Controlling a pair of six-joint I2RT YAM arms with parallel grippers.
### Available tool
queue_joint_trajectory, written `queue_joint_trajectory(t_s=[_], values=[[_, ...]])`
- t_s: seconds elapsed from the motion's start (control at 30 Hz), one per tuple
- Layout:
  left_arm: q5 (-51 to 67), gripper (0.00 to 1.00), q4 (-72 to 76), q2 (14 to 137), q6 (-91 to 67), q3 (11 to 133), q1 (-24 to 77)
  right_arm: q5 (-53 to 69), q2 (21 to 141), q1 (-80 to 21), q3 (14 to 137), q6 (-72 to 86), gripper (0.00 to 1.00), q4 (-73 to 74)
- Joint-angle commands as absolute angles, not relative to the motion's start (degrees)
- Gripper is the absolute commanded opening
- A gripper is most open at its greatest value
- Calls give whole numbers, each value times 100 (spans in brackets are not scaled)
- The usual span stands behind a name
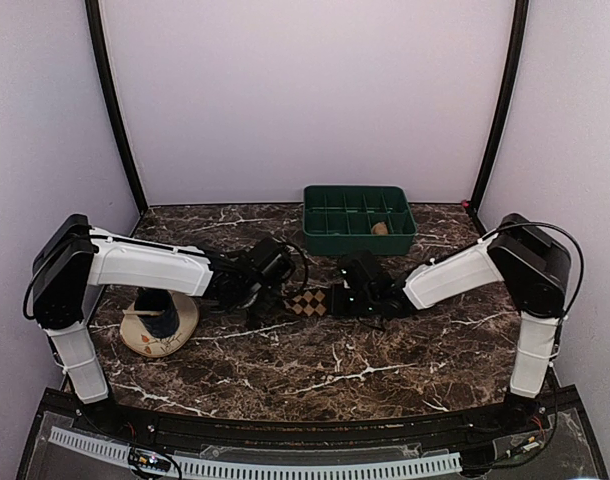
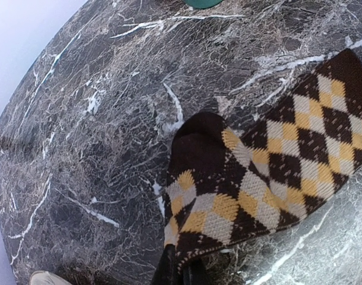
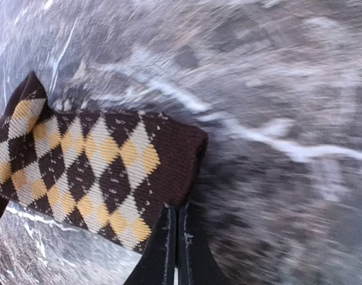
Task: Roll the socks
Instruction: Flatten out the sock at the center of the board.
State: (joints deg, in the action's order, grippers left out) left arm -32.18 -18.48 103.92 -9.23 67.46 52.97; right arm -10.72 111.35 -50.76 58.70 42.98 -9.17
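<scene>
One sock point(image 1: 308, 302), with a brown, yellow and cream diamond check, lies stretched out on the marble table between both arms. In the left wrist view my left gripper point(image 2: 182, 270) is shut on the lower edge of the sock point(image 2: 270, 172) near its dark toe. In the right wrist view my right gripper point(image 3: 177, 208) is shut, its tips pinching the edge of the plain brown cuff of the sock point(image 3: 92, 172). From above, the left gripper point(image 1: 275, 298) and right gripper point(image 1: 337, 300) sit at opposite ends of it. A tan sock point(image 1: 381, 227) lies in the green tray.
A green compartment tray point(image 1: 357, 243) stands at the back middle, just behind the grippers. At the left, a round cream dish point(image 1: 135, 335) carries a dark blue cylinder point(image 1: 163, 315). Black frame posts rise at both back corners.
</scene>
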Motion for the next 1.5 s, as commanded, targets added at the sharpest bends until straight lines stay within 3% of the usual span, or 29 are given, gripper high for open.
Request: queue_joint_trajectory(t_s=[0.0,0.17,0.33,0.57,0.7,0.83,1.17,1.47], values=[[-3197,0,-1851,10099,-966,6644,5265,-1671,10465,-4881,5412,4180,0,-846],[-2746,1,-1733,10214,-825,6728,5300,-1875,9981,-4710,4977,4128,0,-773],[-2278,18,-1600,10456,-721,6867,5589,-2046,9708,-4624,4658,4106,0,-719],[-1287,33,-1458,10302,-922,6731,5899,-2281,9473,-4589,4230,4165,0,-712],[-1023,33,-1334,9895,-1058,6456,5983,-2411,9255,-4541,4021,4163,0,-653],[-1521,34,-1253,9719,-1076,6238,5972,-2546,9015,-4469,3893,4133,0,-538],[-2128,33,-1491,10564,-1054,6717,5927,-2835,8303,-4383,3685,4061,0,-141],[-2155,13,-1522,10926,-1176,6516,5782,-2866,8194,-4316,3550,4095,0,-125]])
